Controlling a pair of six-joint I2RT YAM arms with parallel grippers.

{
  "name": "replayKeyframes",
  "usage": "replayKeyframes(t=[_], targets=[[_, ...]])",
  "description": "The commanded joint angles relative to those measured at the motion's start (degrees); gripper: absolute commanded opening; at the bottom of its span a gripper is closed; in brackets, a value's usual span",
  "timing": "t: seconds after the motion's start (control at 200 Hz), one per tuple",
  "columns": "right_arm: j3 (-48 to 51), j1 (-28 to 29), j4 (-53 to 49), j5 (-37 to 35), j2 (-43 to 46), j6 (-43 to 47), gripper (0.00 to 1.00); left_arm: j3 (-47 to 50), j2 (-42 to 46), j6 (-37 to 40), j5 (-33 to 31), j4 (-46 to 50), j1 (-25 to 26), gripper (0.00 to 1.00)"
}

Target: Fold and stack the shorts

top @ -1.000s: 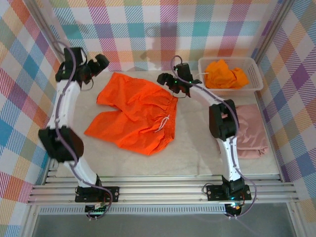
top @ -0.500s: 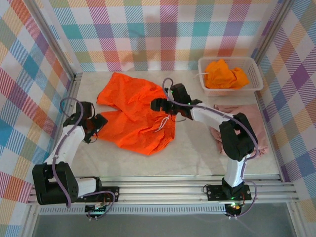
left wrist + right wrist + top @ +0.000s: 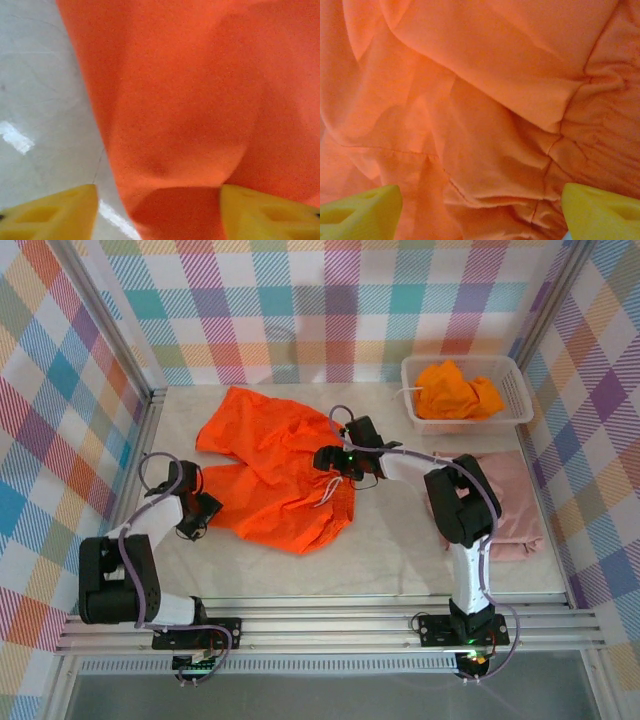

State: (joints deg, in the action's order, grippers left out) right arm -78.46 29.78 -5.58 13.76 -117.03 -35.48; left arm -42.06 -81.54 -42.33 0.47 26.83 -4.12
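Note:
The bright orange shorts point(image 3: 270, 480) lie spread flat mid-table, waistband and white drawstring to the right. My left gripper point(image 3: 207, 508) is low at the left leg's edge. In the left wrist view its yellow fingers point(image 3: 55, 212) stand apart, the orange hem point(image 3: 170, 210) lying between them, untouched by either; left gripper point(image 3: 157, 200) open. My right gripper point(image 3: 325, 458) hovers over the gathered waistband point(image 3: 600, 125), open point(image 3: 482, 200), fingers wide and holding nothing. Dusty pink shorts point(image 3: 510, 510) lie at the right. Yellow-orange shorts point(image 3: 455, 390) sit in the basket.
The white mesh basket point(image 3: 470, 423) stands at the back right corner. Checked cloth walls and metal posts close in the table on three sides. Bare tabletop point(image 3: 400, 560) runs along the near edge in front of the shorts.
Both arms came down from the back of the table. The left gripper swung to the shorts' left leg edge and its jaws narrowed. The right gripper settled over the waistband.

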Motion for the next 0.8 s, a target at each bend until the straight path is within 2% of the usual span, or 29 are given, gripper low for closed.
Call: replayKeyframes(t=[0.0,0.09,0.145,0.21,0.345,0.5,0.58,0.635,0.67,0.705,0.735,0.795], targets=[[-3.6,-0.8,-1.6,0.5,-2.4,-0.2,0.83,-2.7,-2.7,0.5,1.5,-3.1,0.6,0.51],[-5.2,-1.5,-2.3,0.7,-4.2,-1.3,0.83,-4.9,-2.9,0.6,0.4,-1.7,0.8,0.3],[-6.2,-2.4,-3.3,0.7,-5.4,-2.4,0.83,-7.1,-1.9,1.4,-0.9,1.0,0.8,0.14],[-6.9,-3.6,-4.1,0.4,-6.7,-4.2,0.83,-10.5,0.0,3.0,-2.5,5.0,0.9,0.0],[-8.7,-6.1,-6.6,0.7,-9.1,-5.7,0.83,-19.5,3.3,6.5,-7.3,14.4,2.4,0.0],[-11.3,-7.2,-8.8,0.7,-10.9,-4.9,0.83,-29.5,2.5,10.5,-12.5,24.0,7.5,0.0],[-12.1,-7.8,-9.6,0.1,-11.3,-4.6,0.83,-33.8,-0.1,12.1,-14.3,26.7,10.5,0.13],[-12.8,-8.4,-10.6,-0.8,-11.4,-4.3,0.83,-35.6,-2.1,12.9,-14.2,26.6,11.4,0.3],[-13.2,-8.9,-11.3,-1.3,-11.4,-4.1,0.83,-36.6,-3.7,13.1,-13.2,26.2,11.5,0.51],[-13.6,-9.5,-11.7,-1.7,-11.4,-3.9,0.83,-37.4,-5.3,13.6,-12.0,25.3,11.3,0.76],[-14.0,-9.9,-12.0,-1.7,-11.4,-3.7,0.83,-38.4,-6.7,13.8,-10.8,25.0,11.0,0.9],[-15.0,-10.9,-12.8,-1.3,-11.2,-3.5,0.83,-40.6,-9.1,13.7,-6.3,25.0,10.0,0.95]])
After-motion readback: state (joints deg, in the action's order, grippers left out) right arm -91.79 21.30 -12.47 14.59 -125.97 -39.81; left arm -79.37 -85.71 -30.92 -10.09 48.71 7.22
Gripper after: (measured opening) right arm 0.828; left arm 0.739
